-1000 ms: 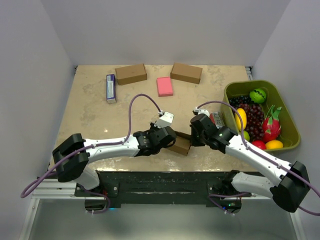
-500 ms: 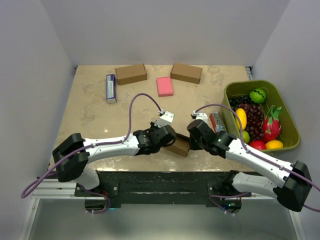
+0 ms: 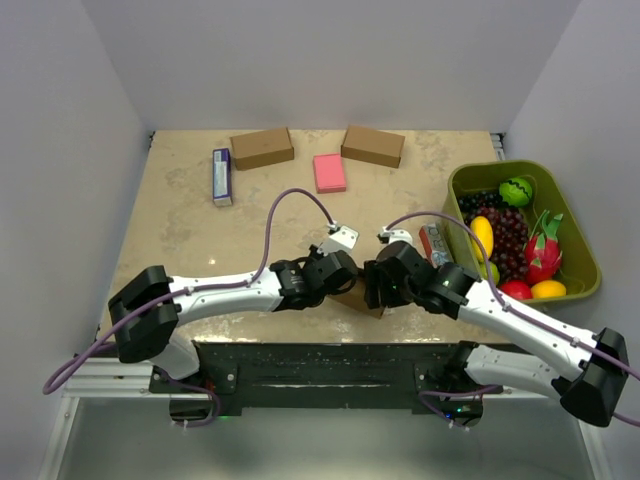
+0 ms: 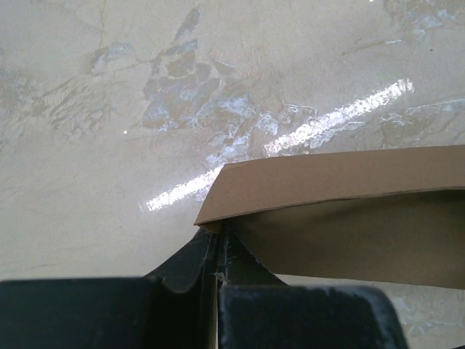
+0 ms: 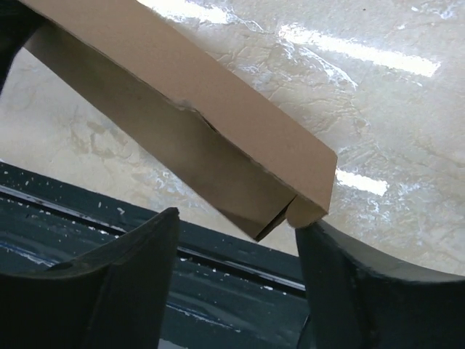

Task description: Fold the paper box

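I see my left pincer (image 4: pixel 218 243) clamped on the paper box (image 4: pixel 341 182) edge, lower centre of frame; right pincer (image 5: pixel 238 222) spread open astride its end

The paper box (image 5: pixel 218 138) is plain brown cardboard, matt and smooth on its faces, with a slightly ragged nick along one folded edge. Under it the bench (image 4: pixel 145 109) is glossy, marbled beige like polished stone, streaked with bright reflections. The left hand (image 4: pixel 216 251) and right hand (image 5: pixel 238 222) at the box have black, dull, plastic-looking fingers. Right of the box, the basket (image 3: pixel 586 245) is shiny green plastic. Beyond the box, the pink pad (image 3: pixel 329 172) looks matt.
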Motion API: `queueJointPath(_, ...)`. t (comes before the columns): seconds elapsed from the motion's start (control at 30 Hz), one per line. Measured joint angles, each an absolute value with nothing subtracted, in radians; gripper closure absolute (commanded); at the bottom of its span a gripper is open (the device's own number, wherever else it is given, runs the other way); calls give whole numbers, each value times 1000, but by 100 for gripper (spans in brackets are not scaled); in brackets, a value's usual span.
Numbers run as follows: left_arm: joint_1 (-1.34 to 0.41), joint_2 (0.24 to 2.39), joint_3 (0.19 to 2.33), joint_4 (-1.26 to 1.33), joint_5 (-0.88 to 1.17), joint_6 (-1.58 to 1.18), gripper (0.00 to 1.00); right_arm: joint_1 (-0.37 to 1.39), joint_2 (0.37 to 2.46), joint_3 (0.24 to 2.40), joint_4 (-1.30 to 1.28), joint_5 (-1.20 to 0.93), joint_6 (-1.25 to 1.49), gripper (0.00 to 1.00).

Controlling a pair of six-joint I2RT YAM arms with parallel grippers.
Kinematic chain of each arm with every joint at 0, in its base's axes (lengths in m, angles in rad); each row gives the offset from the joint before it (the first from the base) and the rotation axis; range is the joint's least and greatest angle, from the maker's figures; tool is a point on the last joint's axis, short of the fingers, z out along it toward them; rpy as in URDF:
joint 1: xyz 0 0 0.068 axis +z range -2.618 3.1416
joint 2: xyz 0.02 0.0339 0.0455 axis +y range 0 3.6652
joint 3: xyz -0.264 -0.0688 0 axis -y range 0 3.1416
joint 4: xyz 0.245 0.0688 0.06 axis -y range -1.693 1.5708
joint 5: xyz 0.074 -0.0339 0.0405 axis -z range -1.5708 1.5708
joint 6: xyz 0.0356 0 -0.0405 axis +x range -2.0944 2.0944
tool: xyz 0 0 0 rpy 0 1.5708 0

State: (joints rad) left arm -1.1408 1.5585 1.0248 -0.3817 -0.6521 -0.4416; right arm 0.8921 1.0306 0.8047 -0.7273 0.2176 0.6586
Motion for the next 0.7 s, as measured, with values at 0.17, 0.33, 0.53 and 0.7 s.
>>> queueJointPath(0.17,-1143,1559,1028,-384,-635,-441,100,892,990,853,-785,262,653,25)
queueJointPath(0.33,-1146,1551,1028,-392,-631,-442,100,891,966,905,-842,361,636,30)
queueJointPath(0.53,-1147,1540,1026,-406,-616,-445,100,885,969,907,-856,402,609,43)
queueJointPath(0.7,-1147,1539,1025,-406,-612,-445,100,883,1005,907,-837,404,590,49)
